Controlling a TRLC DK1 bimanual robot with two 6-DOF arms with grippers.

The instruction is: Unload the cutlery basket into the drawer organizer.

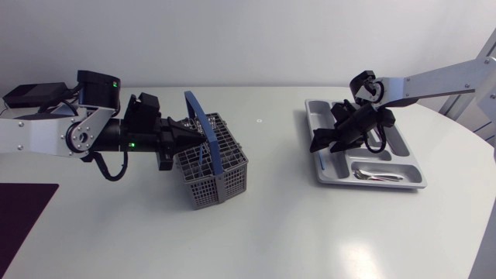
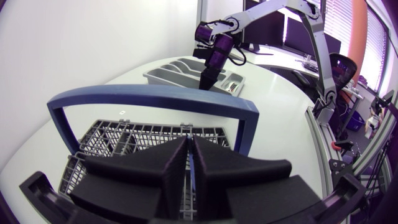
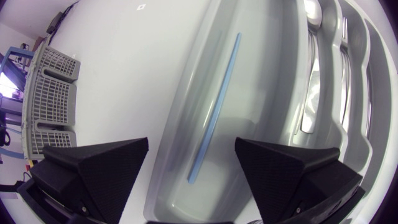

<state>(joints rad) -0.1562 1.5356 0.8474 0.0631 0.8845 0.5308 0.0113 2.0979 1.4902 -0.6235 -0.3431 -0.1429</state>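
Grey mesh basket, blue handle

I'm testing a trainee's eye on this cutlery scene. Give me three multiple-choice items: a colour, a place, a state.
1. The basket has a handle that is: A blue; B red; C green.
2. The blue stick lies: A in the basket; B in the organizer's long side compartment; C on the bare table.
3. The right tool is: A shut on a spoon; B shut on the stick; C open.
Key: A, the arch over the basket is blue; B, the right wrist view shows it there; C, its fingers stand apart, touching nothing.
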